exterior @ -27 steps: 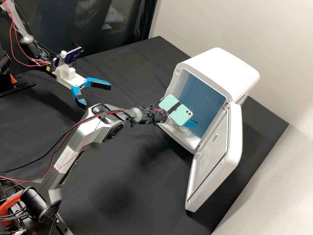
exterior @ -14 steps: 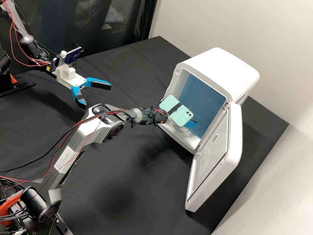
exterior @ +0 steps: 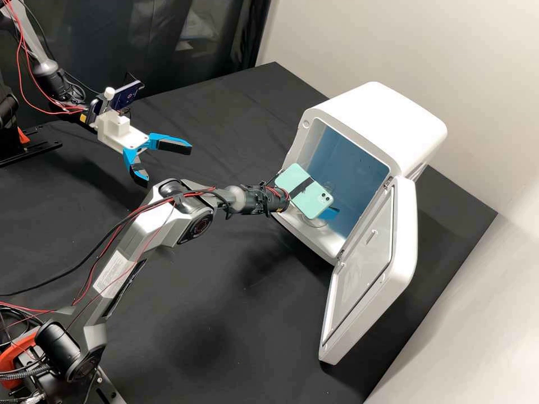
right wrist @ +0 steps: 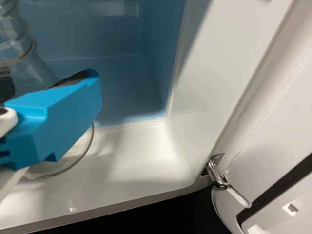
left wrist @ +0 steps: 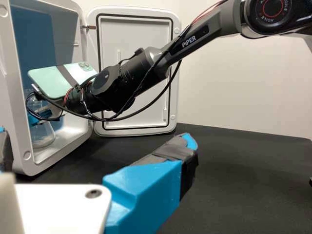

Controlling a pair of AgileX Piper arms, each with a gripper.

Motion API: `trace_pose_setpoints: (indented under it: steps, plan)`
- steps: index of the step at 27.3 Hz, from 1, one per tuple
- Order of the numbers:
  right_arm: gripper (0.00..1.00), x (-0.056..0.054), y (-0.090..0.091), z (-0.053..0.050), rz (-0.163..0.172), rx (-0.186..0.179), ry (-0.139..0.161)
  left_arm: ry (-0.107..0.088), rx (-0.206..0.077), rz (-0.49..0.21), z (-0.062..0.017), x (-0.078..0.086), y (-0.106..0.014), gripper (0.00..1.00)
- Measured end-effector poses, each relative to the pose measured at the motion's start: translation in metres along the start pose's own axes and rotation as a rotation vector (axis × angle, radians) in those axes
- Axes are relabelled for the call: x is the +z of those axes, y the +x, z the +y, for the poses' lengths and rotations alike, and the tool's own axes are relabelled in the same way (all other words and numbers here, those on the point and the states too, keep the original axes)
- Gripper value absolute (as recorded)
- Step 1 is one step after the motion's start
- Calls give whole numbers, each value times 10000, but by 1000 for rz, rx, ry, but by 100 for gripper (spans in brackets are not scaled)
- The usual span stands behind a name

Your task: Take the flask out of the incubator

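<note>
The white incubator (exterior: 387, 126) stands at the bench's right with its door (exterior: 368, 269) swung open and a blue inside. A clear glass flask (right wrist: 22, 53) stands on the incubator's floor, near the front; the left wrist view shows the flask (left wrist: 41, 132) there too. My right gripper (right wrist: 34, 83) is inside the incubator, right beside the flask's neck; in the high view a mint phone (exterior: 303, 191) on the wrist covers most of it. My left gripper (exterior: 154, 157) hangs open and empty over the bench far to the left.
The open door stands beside the right arm (exterior: 168, 224), hinged (right wrist: 219, 175) at the incubator's near corner. A dark curtain hangs behind the bench. Red and black cables (exterior: 33, 67) trail at the left edge.
The right wrist with its phone has barely moved. The left arm has not moved.
</note>
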Motion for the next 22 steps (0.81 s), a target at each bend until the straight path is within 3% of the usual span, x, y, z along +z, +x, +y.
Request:
trace_pose_setpoints:
  steps: [2, 7, 14, 17, 19, 22]
  plan:
    - [0, 2, -1, -5, 3, -1, -9, 0, 0, 0, 0, 0, 0, 100]
    - [0, 31, -7, -33, 3, -4, 4, 0, 0, 0, 0, 0, 0, 100]
    - [0, 182, -157, 7, 23, 3, 18, 0, 1, 4, 3, -9, -3, 100]
    - [0, 355, -333, -5, 39, 16, 10, 0, 2, 6, 4, -14, -5, 100]
    - [0, 450, -472, 6, 57, 23, 26, 0, 2, 6, 4, -14, -5, 100]
    - [0, 702, -717, 6, 68, 22, 30, 0, 3, 10, 7, -24, -8, 100]
